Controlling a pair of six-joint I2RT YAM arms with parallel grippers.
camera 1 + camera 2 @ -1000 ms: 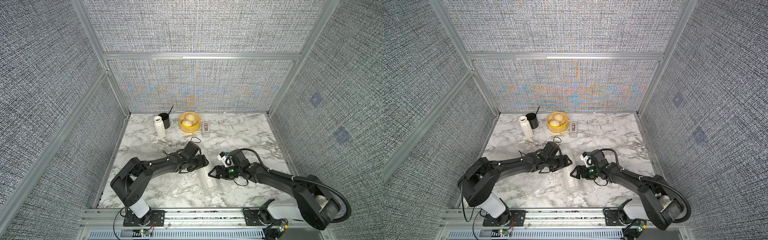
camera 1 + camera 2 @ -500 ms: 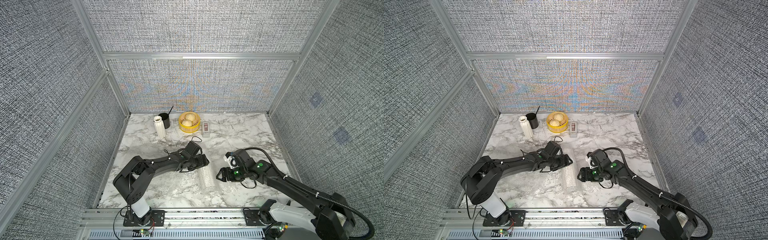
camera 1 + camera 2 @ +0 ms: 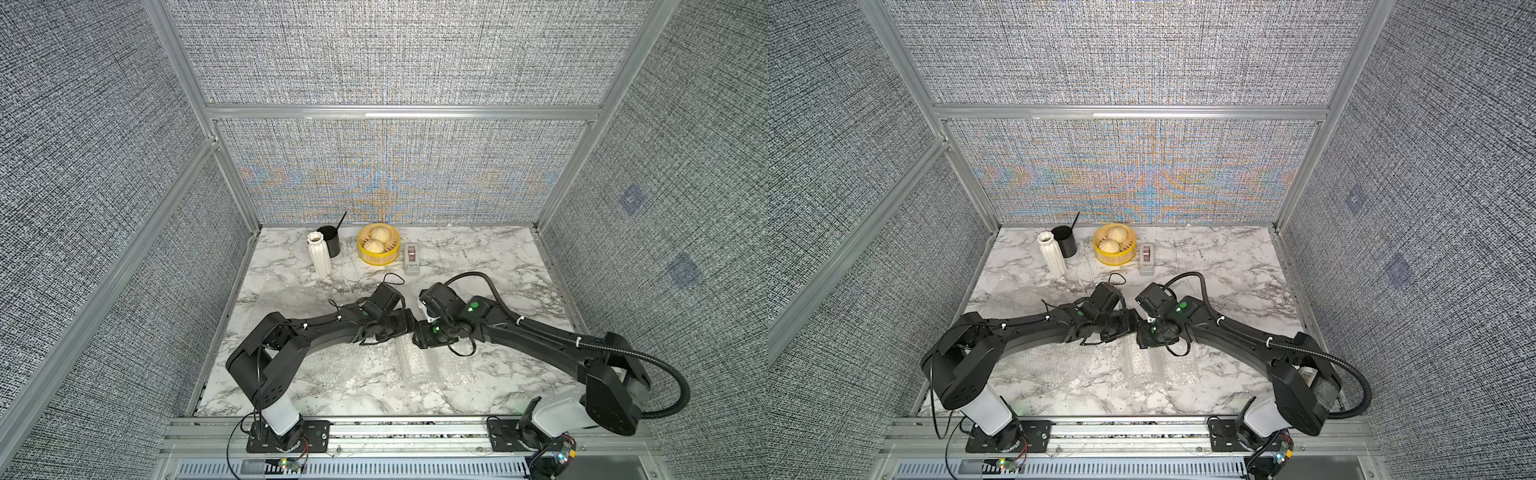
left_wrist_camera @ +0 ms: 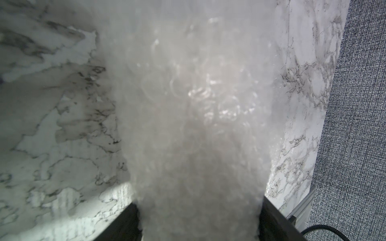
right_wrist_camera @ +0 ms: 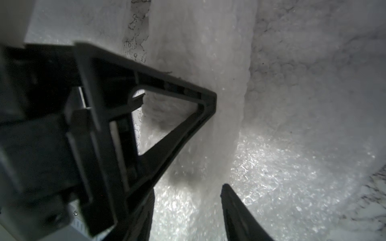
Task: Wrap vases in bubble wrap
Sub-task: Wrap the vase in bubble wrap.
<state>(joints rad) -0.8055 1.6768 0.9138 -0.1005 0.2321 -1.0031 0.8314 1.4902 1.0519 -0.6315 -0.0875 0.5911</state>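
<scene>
Both arms meet at one end of a roll [image 3: 413,359] of wrap [image 3: 345,361] lying on the bench [image 3: 498,270].

The left fingers [image 4: 125,227] clasp the roll from both sides, likely to steady it. The right fingers [image 5: 236,215] stand apart astride the same end, probably to pinch the loose wrap shut, but I can't tell whether they bite on it. More wrap lies flat under and beside the roll, near the front. The cloudy layers hide whether a vase is inside, and from above the arms cover that end. A slim vase [image 3: 319,253] stands bare at the back left, well apart, not yet wrapped.
</scene>
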